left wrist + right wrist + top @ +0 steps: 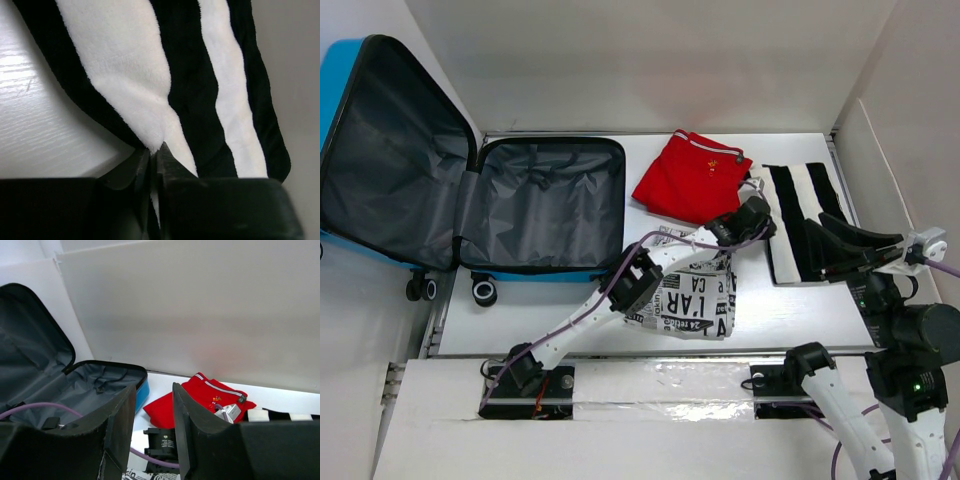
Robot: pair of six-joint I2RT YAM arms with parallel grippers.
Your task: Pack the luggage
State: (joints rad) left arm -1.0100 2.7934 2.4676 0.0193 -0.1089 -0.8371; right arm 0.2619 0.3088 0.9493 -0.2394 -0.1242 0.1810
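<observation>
- Pinched shut on striped blanket's [200, 90] edge with left gripper [155, 150], clear only from left wrist.
- Spread apart, empty: right gripper [154, 387], per right wrist.
- Overhead: luggage [545, 200] open, far left.

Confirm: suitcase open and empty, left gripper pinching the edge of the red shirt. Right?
No. The left gripper is pinching the edge of the black-and-white striped cloth, not the red shirt; the left wrist view shows it. The suitcase is open and empty.

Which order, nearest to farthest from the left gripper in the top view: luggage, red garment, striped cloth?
From the left gripper:
1. striped cloth, pinched by it, right side.
2. red garment, just left, at the back.
3. luggage, far left, open.
</observation>
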